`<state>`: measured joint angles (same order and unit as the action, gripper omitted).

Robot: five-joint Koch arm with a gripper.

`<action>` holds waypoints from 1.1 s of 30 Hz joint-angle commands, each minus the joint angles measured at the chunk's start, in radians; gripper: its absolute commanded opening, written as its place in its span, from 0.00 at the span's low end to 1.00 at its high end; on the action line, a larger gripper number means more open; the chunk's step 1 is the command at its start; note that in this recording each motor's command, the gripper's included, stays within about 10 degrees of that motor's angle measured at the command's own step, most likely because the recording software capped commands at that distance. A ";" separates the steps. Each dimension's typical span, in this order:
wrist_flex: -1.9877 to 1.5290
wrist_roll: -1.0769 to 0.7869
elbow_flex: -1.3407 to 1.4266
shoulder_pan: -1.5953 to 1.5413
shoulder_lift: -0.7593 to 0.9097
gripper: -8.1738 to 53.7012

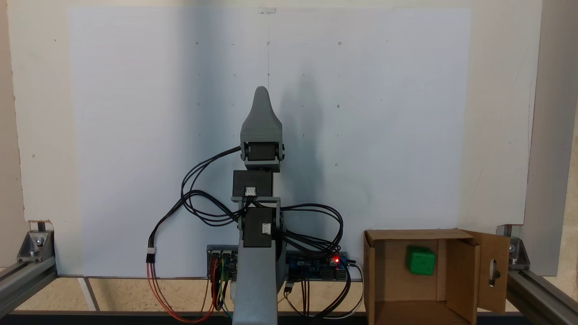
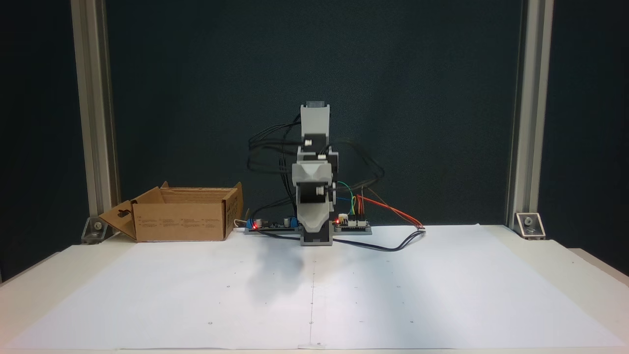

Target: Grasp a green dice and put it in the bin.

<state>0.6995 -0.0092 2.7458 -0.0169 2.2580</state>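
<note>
The green dice [image 1: 420, 260] lies inside the bin [image 1: 378, 275], a brown cardboard box at the lower right of a fixed view, with its slotted flap [image 1: 494, 271] folded outward. In the other fixed view the bin [image 2: 179, 221] stands at the left beside the arm's base, and its wall hides the dice. The arm is folded up over its base at the middle. My gripper [image 1: 262, 94] points out over the white sheet, well away from the bin, with a single grey jaw showing from above. From the front the gripper [image 2: 314, 235] hangs low with nothing seen in it.
A white paper sheet [image 2: 314, 295] covers the table in front of the arm. Circuit boards [image 2: 351, 223] and looping black and coloured cables [image 1: 198, 212] surround the base. Aluminium frame posts [image 2: 93, 123] stand at the table's back corners.
</note>
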 commanded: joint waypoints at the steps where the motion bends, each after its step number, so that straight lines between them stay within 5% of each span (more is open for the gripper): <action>1: 0.165 0.032 0.000 0.000 0.114 0.83; 22: 0.994 0.032 0.383 -0.005 0.109 0.85; 33: 1.002 0.032 0.383 -0.002 0.109 0.85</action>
<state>1.6414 -0.0077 3.0787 -0.0184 2.2580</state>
